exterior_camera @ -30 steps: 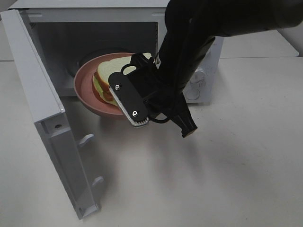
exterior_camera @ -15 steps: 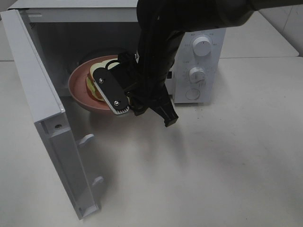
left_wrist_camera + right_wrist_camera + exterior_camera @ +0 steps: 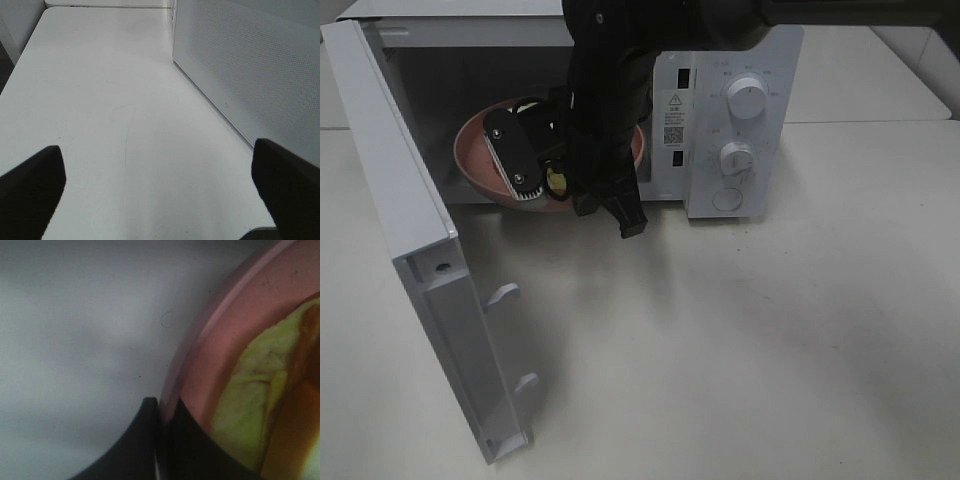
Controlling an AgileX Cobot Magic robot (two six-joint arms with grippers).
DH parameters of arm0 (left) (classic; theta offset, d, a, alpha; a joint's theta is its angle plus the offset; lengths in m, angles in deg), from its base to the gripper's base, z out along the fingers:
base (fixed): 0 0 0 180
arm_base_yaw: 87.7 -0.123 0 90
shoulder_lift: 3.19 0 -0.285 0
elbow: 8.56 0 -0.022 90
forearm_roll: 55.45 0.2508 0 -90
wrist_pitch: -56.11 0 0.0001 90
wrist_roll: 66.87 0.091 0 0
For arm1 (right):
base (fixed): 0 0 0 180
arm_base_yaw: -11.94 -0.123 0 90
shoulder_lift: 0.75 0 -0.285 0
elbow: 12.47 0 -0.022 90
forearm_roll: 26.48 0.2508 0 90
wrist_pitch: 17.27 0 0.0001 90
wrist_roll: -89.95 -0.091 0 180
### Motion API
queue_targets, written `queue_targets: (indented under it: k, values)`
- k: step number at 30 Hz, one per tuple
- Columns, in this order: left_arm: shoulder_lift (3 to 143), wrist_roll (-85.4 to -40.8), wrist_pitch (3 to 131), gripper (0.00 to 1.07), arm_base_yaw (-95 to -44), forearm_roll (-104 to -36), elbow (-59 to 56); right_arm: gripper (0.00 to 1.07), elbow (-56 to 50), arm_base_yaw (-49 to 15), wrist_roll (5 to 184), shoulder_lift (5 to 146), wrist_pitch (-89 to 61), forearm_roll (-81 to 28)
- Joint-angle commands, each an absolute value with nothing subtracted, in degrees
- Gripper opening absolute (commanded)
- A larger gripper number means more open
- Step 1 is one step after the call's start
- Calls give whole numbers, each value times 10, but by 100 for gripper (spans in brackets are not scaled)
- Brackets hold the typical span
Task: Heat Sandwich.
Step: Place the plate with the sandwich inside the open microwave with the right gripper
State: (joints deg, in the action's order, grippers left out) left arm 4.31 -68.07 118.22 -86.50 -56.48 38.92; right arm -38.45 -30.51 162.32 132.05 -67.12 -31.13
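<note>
Pink plate (image 3: pixel 470 162), one; sandwich (image 3: pixel 250 402), one; microwave (image 3: pixel 720 95), one.

A pale, matte table (image 3: pixel 780 340) fills most of the frame, its right and lower parts bare. A white microwave (image 3: pixel 705 150) stands on it at the upper centre. Its door (image 3: pixel 400 190) is swung open toward the lower left.

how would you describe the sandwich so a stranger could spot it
Find the white microwave with its door swung open. In its mouth is a round pink plate. The sandwich is the small yellowish-green layered piece with orange-tan edges lying on it.
</note>
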Motion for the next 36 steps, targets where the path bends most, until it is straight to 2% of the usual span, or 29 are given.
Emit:
queue_targets:
  k: [1,24,36]
  values:
    - [30,-680,1174,96,-862,-564,390,0,-419,-303,1607,1334,-671,-319]
    - [30,-680,1174,96,-862,-564,390,0,-549,-274,1562,1423,-671,-336]
    - [30,-680,1174,96,-862,-564,390,0,-555,-273,1562,1451,-628,-345]
